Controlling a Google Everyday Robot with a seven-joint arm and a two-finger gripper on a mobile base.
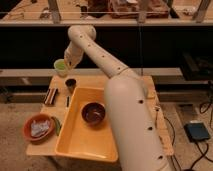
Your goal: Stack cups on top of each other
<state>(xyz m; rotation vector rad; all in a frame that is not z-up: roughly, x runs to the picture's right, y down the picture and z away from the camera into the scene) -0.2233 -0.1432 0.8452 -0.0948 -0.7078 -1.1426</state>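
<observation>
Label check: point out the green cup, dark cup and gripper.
light green cup (60, 67), camera view, side wall
dark cup (70, 85), camera view, side wall
gripper (68, 61), camera view, fingertip end, holding the green cup aloft

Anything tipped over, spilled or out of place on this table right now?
Nothing stands out. The gripper holds the light green cup in the air, near the dark cup, which stands upright on the table. The brown bowl sits level in the yellow tray. No spill shows.
</observation>
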